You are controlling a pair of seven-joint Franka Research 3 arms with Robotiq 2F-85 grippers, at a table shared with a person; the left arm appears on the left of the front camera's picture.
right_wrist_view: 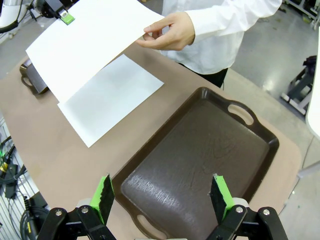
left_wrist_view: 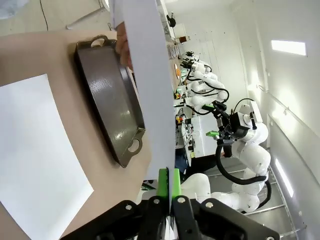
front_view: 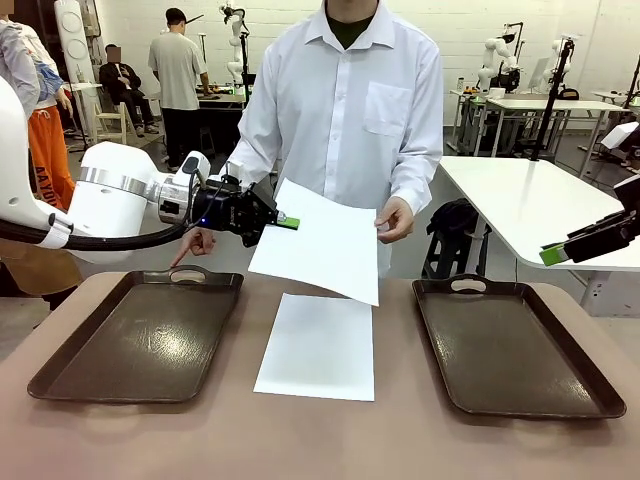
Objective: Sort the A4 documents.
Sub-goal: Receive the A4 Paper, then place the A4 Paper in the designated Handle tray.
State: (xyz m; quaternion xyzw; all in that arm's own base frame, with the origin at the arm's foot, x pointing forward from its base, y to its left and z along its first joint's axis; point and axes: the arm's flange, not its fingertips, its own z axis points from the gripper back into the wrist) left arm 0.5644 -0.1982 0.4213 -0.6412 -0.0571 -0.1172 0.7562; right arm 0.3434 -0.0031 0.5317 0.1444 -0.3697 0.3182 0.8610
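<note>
A white A4 sheet (front_view: 320, 243) hangs tilted in the air over the table's middle. My left gripper (front_view: 287, 222) is shut on its left edge, and in the left wrist view the sheet (left_wrist_view: 147, 80) runs edge-on up from the green pads (left_wrist_view: 163, 180). The person's hand (front_view: 396, 220) holds the sheet's right edge. Another A4 sheet (front_view: 318, 346) lies flat on the table between the trays. My right gripper (front_view: 575, 245) hovers open at the right, above the right tray (right_wrist_view: 200, 165), with nothing between its fingers.
Two dark brown handled trays sit on the brown table: the left tray (front_view: 140, 335) and the right tray (front_view: 510, 345). The person stands at the far side, the other hand's finger (front_view: 190, 250) pointing down at the left tray's handle. A white table (front_view: 530, 200) stands behind right.
</note>
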